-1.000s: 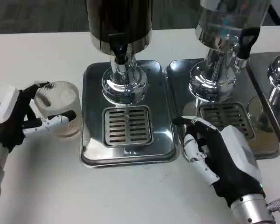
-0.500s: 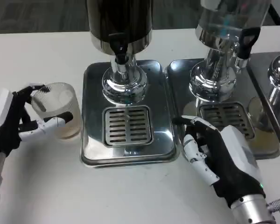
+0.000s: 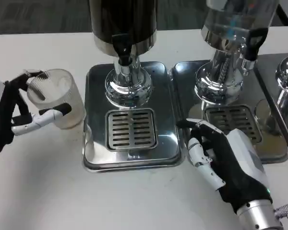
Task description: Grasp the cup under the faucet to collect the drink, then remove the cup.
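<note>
Gripping a clear cup (image 3: 56, 98) at the far left of the head view, the left robot hand (image 3: 12, 117) wraps its fingers around the glass, which tilts slightly and sits just left of the steel drip tray (image 3: 96, 143) — away from the black faucet (image 3: 122, 48) of the dark dispenser (image 3: 123, 19). On the right, the right robot hand (image 3: 221, 158) hovers above the white surface (image 3: 86, 201) beside the tray's corner, fingers apart and holding nothing. A slotted grate (image 3: 131, 129) lies beneath the faucet — a second dispenser (image 3: 233, 28) stands on its own tray (image 3: 182, 91) further right.
</note>
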Robot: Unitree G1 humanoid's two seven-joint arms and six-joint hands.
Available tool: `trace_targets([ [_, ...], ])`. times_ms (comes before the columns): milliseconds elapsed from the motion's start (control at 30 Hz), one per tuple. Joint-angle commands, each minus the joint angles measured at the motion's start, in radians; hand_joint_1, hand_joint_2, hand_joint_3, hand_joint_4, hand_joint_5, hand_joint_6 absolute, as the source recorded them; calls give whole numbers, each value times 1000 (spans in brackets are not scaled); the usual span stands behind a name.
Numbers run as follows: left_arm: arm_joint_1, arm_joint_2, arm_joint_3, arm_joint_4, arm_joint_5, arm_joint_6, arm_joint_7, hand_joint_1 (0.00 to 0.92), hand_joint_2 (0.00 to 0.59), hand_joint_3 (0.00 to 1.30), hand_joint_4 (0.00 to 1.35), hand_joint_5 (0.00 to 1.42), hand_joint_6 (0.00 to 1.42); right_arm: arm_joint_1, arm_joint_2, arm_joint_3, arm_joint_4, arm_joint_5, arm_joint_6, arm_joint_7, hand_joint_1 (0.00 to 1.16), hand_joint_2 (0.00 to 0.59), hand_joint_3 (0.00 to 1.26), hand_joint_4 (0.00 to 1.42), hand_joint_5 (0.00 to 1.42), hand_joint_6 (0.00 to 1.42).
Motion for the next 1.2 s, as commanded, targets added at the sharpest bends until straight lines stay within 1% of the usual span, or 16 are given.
trace_targets([
  [33,-38,9,0,-31,2,-52,-20,374,185,577,710,1017,1358,-5,8,2,-1,2,-2,-1,51,544,339,243,273,410],
  [200,-65,-17,-13,-41,6,-66,-63,385,176,588,713,1017,1358,-2,15,0,-2,1,-3,-9,51,544,339,243,273,410],
  [400,-86,-44,-26,-39,17,-60,-110,389,176,588,717,1017,1358,4,26,-1,-4,-2,-5,-18,51,544,337,243,273,409],
  [700,-102,-66,-39,-34,33,-50,-156,401,171,602,726,1006,1358,8,36,0,-5,1,-11,-32,50,544,335,243,273,409],
  [1200,-131,-99,-83,-29,58,-18,-224,400,162,603,728,1006,1356,12,49,5,-6,0,-13,-51,52,554,334,247,273,417],
])
